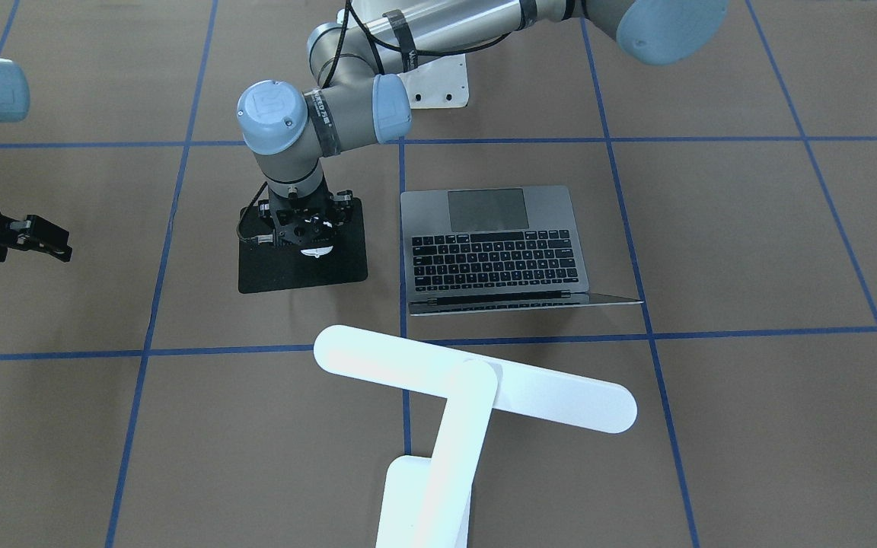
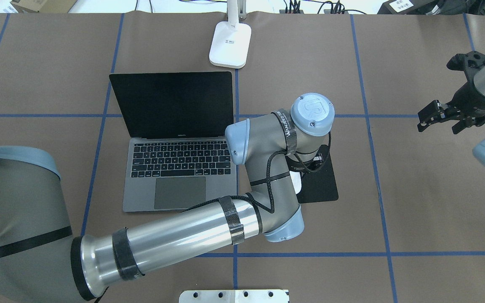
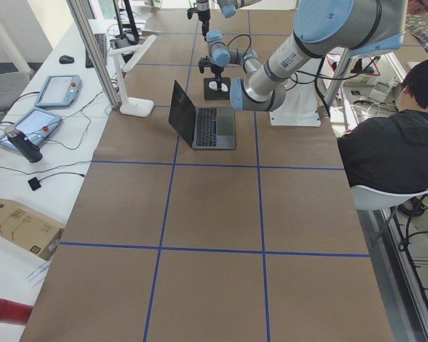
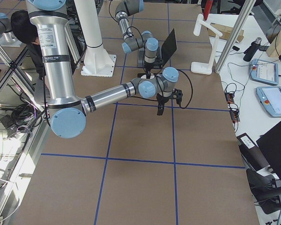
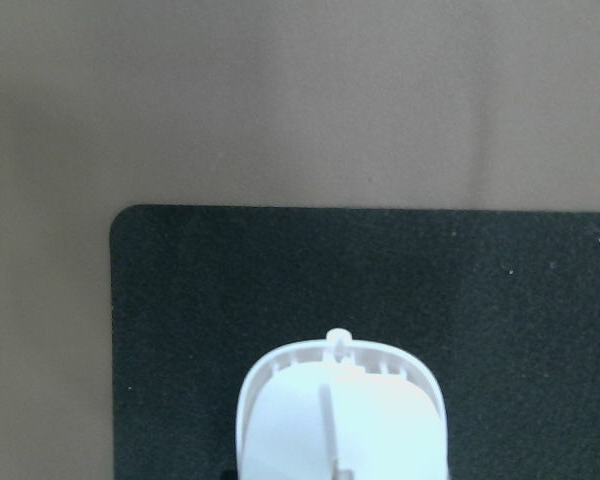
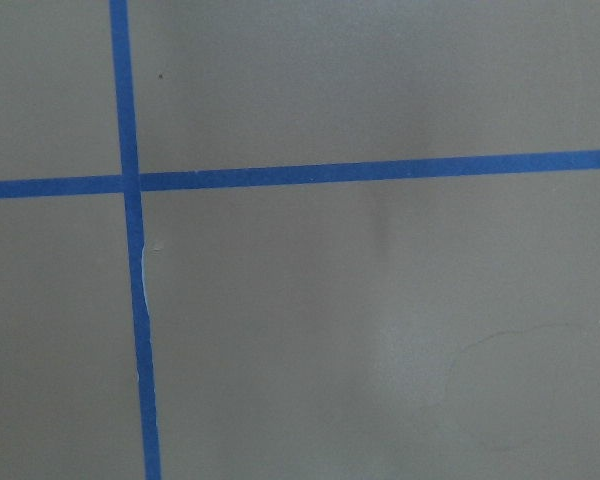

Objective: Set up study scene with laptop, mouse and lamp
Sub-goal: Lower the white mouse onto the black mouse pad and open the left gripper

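- Mouse (image 5: 340, 415): on black mat (image 5: 230, 300), at 3 o'clock of open laptop (image 2: 175, 168), overhead view.
- Left hand (image 1: 305, 237): low over mouse; grip cannot be told.
- Lamp (image 2: 230, 40): laptop's 12 o'clock.
- Right hand (image 2: 440, 117): fingers parted, empty, above desk (image 2: 415, 202).

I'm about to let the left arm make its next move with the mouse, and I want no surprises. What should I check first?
1. mouse over the black mat, inside its edges: ok.
2. left claw grip on the mouse: cannot tell.
3. laptop open, beside the mat, not touching it: ok.
4. lamp upright behind the laptop: ok.
5. right claw open, well away from the setup: ok.
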You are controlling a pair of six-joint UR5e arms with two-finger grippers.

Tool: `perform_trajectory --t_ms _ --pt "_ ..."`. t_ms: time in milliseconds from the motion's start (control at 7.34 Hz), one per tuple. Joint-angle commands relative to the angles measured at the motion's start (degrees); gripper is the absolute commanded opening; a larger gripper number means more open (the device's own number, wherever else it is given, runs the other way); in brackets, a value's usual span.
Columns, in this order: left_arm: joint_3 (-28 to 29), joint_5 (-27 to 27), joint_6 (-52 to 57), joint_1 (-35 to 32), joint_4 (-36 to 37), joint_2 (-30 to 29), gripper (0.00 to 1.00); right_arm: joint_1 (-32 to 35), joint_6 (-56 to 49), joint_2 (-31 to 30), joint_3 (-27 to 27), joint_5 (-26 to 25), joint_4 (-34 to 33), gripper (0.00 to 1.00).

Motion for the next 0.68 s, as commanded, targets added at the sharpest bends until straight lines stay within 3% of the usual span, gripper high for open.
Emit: perform_trajectory --t_ms 0,272,545 --pt "-0.07 0.07 -0.03 0.14 -0.12 0.00 1.00 0.00 0.00 0.09 -0.01 0.00 0.00 0.99" --pt "-0.77 0.07 0.05 -0.12 -0.03 0.00 1.00 0.00 0.00 0.09 0.08 0.09 0.00 0.99" --pt "-6.89 -0.37 -0.21 -2.48 3.72 0.35 1.00 0.78 -0.78 0.09 0.34 0.26 0.00 0.99"
